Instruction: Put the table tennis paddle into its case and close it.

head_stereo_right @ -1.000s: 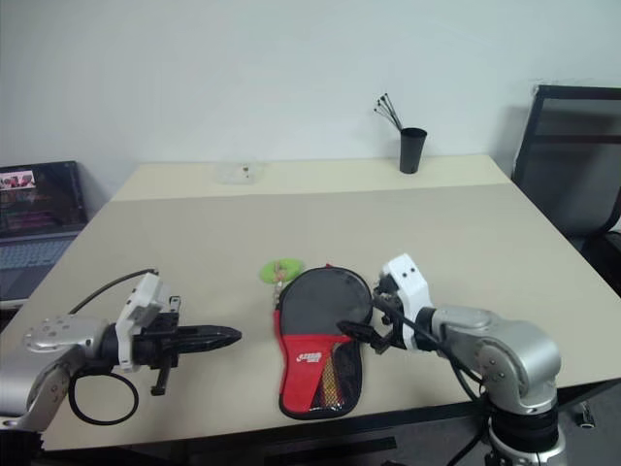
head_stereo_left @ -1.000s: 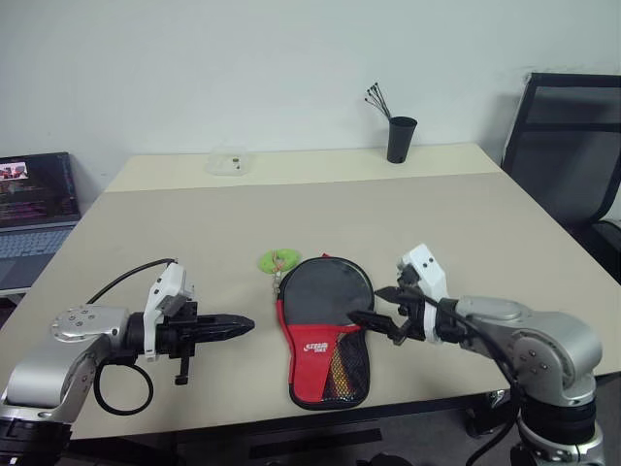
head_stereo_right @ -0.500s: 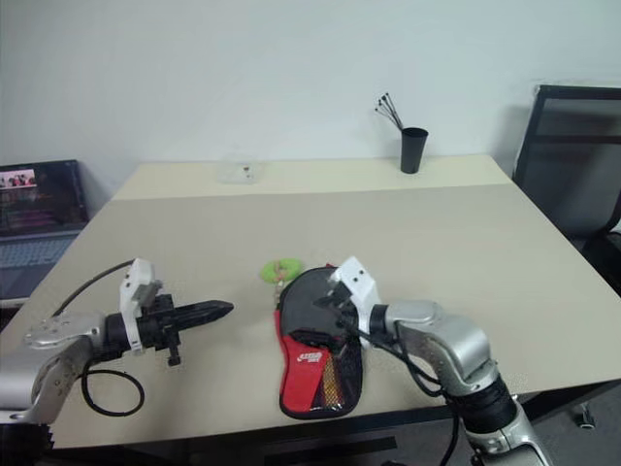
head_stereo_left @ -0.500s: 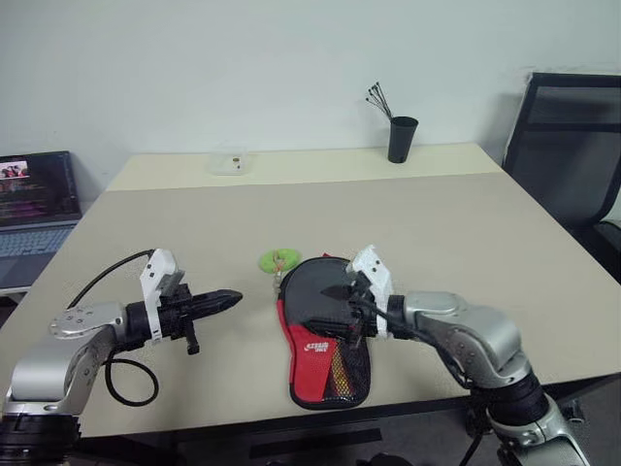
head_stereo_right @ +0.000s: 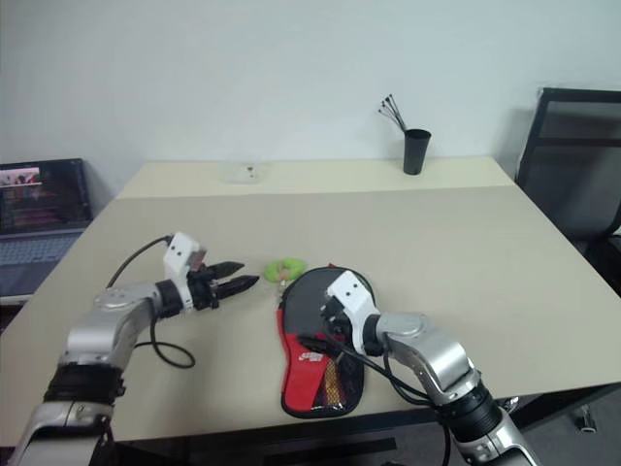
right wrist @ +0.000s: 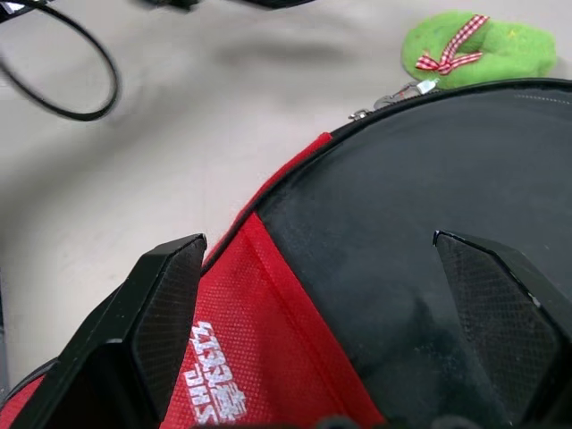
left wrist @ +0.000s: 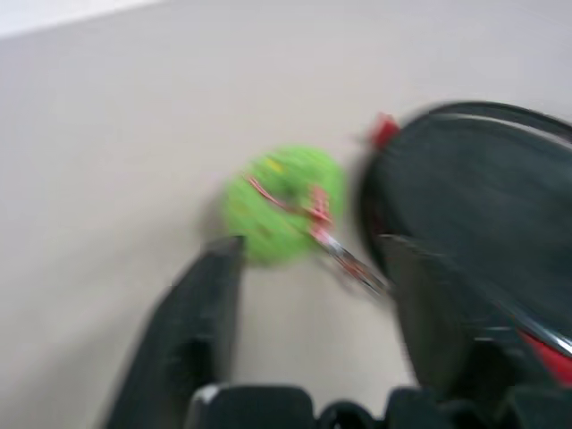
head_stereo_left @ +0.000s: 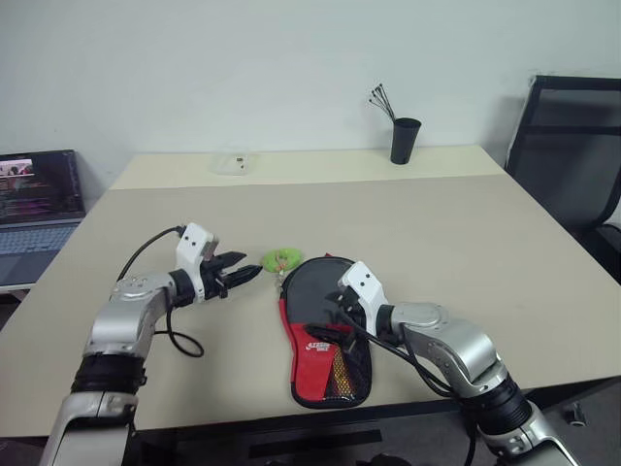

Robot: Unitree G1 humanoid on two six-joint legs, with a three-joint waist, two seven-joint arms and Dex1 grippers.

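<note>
Beige bench [head_stereo_left: 466,223] carries the case [head_stereo_left: 325,335]; the left claw [head_stereo_left: 245,276], fingers parted and empty, points at its green ball [head_stereo_left: 280,259], while the right claw [right wrist: 340,313], spread wide, hovers over the case.

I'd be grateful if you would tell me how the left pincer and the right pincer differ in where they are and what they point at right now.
The left pincer is beside the case, over bare table; the right pincer is over the case itself. The left points at the green ball; the right points across the case's black face and red panel. Both are open and hold nothing.
</note>
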